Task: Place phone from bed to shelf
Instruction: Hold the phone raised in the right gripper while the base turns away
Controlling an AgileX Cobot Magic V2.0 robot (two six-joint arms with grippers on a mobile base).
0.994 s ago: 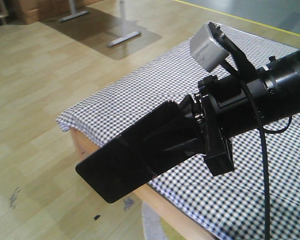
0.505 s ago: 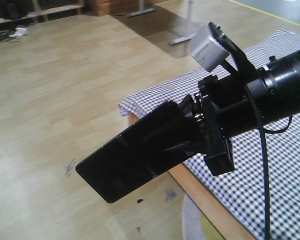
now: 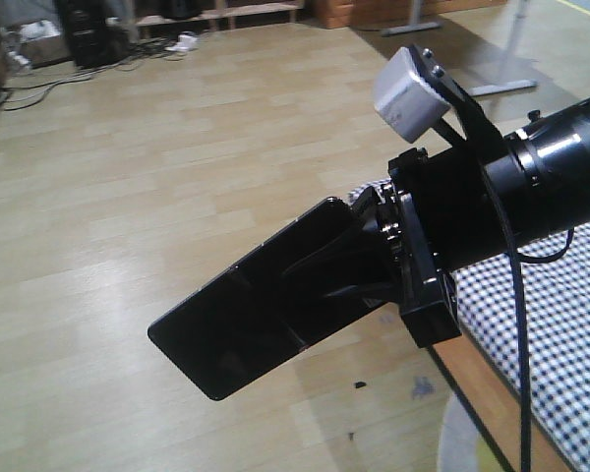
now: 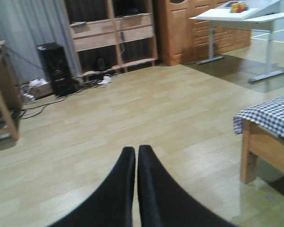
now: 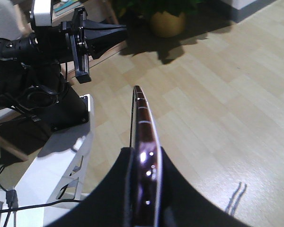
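Right gripper [image 5: 144, 153] has the phone [image 5: 143, 123] pinched between its two fingers, jaws closed down to just the phone's thickness. In the right wrist view the phone is edge-on, with its pinkish metallic edge facing the camera. The black fingers [image 5: 173, 184] press flat on both faces at the near end, and a good part of the body sticks out past the tips. From the front view the glossy black slab points down and to the left, away from the wrist. It hangs in the air over the wood floor [image 3: 177, 147], off the corner of the bed [image 3: 570, 324] and not touching the checked fabric.

Left gripper [image 4: 136, 151] is closed up with nothing in it, the fingertips practically touching with only a hairline gap. It's also over bare floor, with the bed corner off to one side. The shelf [image 4: 97, 40] stands against the far wall in the left wrist view, well apart from both arms.
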